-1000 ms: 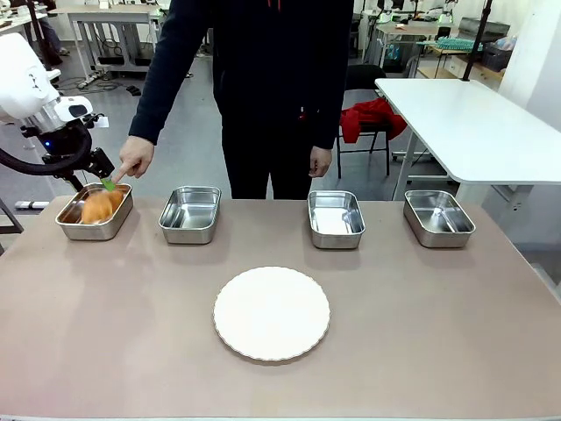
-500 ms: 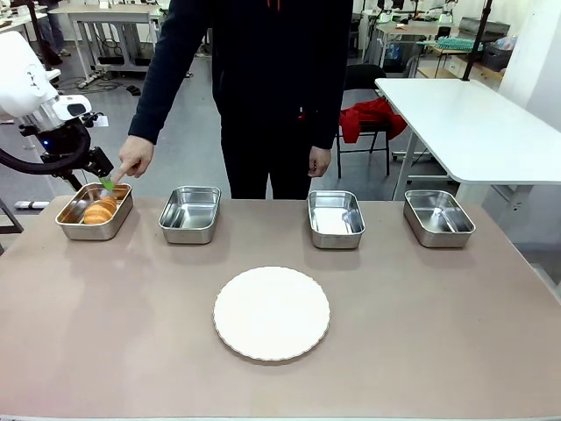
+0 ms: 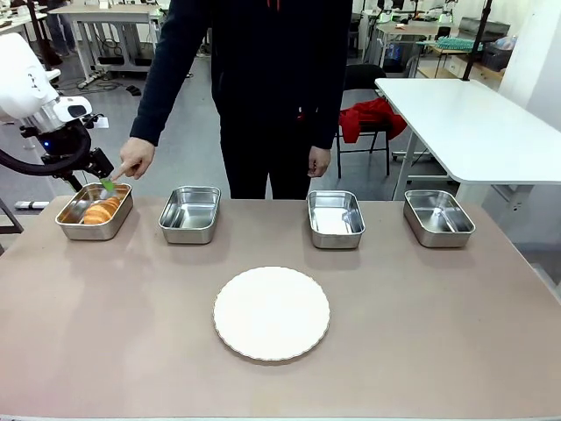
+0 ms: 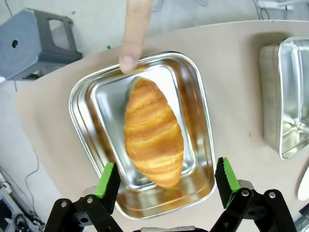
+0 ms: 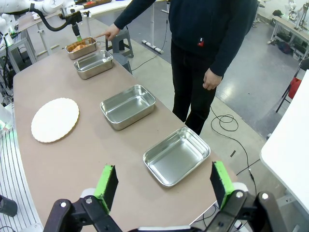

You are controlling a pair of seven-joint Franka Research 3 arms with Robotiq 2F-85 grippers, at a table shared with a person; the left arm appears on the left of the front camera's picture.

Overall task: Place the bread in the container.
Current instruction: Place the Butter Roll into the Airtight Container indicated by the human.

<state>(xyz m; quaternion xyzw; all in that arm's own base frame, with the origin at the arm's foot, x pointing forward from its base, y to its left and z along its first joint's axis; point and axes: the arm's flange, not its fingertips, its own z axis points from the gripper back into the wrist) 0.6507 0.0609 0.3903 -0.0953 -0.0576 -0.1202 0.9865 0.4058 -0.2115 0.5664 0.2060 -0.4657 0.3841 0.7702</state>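
The bread (image 4: 153, 132), a golden-brown croissant, lies flat inside the leftmost steel container (image 4: 87, 125). In the front view the bread (image 3: 101, 210) rests in that container (image 3: 117, 221) at the table's far left. My left gripper (image 4: 166, 186) hovers open just above the container, nothing between its green pads (image 4: 108, 181). From the front, the left gripper (image 3: 98, 182) hangs over the container's back rim. A person's finger (image 4: 134, 34) touches the container's rim. My right gripper (image 5: 164, 186) stands open and empty high above the table's right end.
Three more steel trays (image 3: 189, 213) (image 3: 335, 218) (image 3: 438, 217) line the far side. A round white plate (image 3: 272, 313) sits mid-table. The person stands behind the table, one hand (image 3: 135, 157) at the leftmost tray. A grey stool (image 4: 34, 43) stands beside the table's corner.
The bread has dropped from the left gripper into the leftmost container and settled flat. The left gripper stays open above it; the person's hand stays at the rim.
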